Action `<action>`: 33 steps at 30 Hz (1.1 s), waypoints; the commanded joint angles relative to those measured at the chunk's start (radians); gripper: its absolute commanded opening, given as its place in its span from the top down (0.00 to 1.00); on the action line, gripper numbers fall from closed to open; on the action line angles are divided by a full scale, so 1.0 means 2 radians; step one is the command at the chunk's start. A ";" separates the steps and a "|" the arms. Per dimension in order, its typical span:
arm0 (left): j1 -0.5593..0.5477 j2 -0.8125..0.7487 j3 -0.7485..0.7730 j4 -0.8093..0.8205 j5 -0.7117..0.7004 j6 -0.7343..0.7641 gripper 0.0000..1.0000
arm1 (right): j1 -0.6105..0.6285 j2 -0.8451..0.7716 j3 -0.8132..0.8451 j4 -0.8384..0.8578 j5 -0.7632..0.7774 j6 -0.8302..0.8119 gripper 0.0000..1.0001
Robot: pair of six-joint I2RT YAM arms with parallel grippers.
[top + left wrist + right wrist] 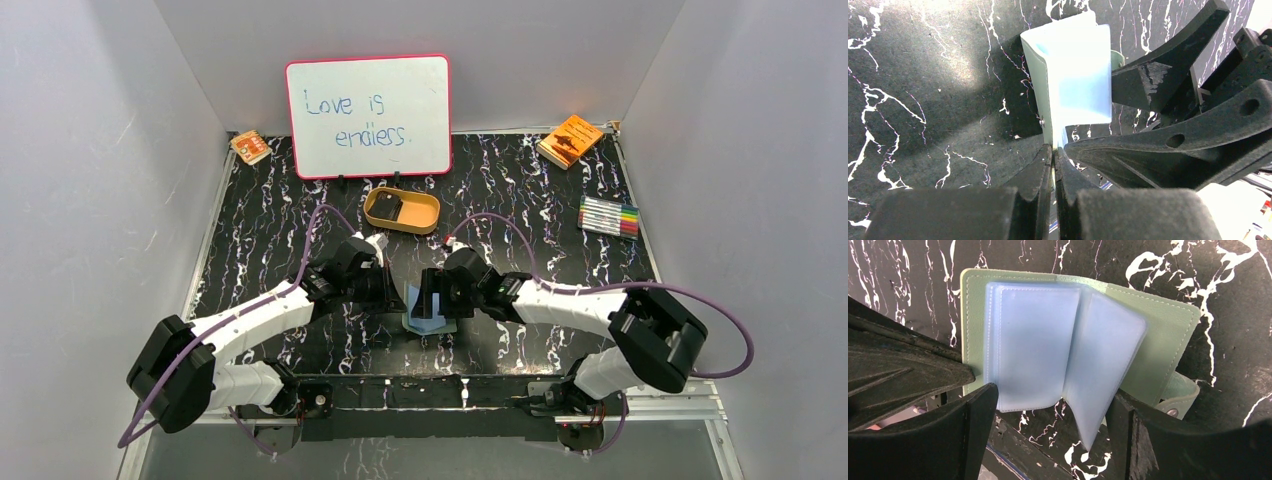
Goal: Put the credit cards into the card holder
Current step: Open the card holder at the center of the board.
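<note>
Card holder held open at mid-desk [560, 240]: the left end effector [1053, 155], pressed together, pinches an edge of the green card holder [1168, 335], while the right end effector [1050, 395] stands spread astride its clear sleeves [1033, 340]. The dark credit cards [388, 209] lie bunched together in the oval tray [425, 216]. No card is in hand; next, probably, the right arm must fetch one.
</note>
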 commanded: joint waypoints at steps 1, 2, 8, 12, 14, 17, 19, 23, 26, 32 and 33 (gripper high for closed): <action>-0.002 -0.012 0.019 -0.010 0.008 0.006 1.00 | 0.001 0.016 0.028 0.011 -0.003 0.000 0.15; -0.003 -0.012 0.020 -0.010 0.007 0.006 1.00 | 0.001 0.021 0.032 0.009 -0.001 0.000 0.16; -0.002 -0.012 0.019 -0.010 0.006 0.006 1.00 | 0.002 0.020 0.022 0.003 0.002 0.004 0.15; -0.002 -0.011 0.017 -0.010 0.006 0.006 1.00 | 0.002 -0.013 0.000 0.035 0.009 0.008 0.10; -0.002 -0.011 0.016 -0.010 0.005 0.006 1.00 | 0.001 -0.028 -0.008 0.042 0.010 0.004 0.09; -0.002 -0.010 0.017 -0.010 0.005 0.005 1.00 | 0.002 -0.032 -0.011 0.045 0.008 -0.011 0.07; -0.003 -0.009 0.018 -0.010 0.005 0.005 1.00 | 0.002 -0.023 -0.004 0.035 0.004 -0.016 0.07; -0.003 -0.008 0.019 -0.010 0.005 0.004 1.00 | 0.002 0.004 0.017 0.018 -0.009 -0.019 0.08; -0.003 -0.008 0.020 -0.010 0.006 0.002 1.00 | 0.002 0.013 0.020 0.019 -0.009 -0.016 0.09; -0.003 -0.009 0.018 -0.010 0.006 0.002 1.00 | 0.002 0.016 0.016 0.029 -0.013 -0.011 0.07; -0.002 -0.009 0.018 -0.010 0.006 0.002 1.00 | 0.002 0.011 0.011 0.035 -0.012 -0.009 0.07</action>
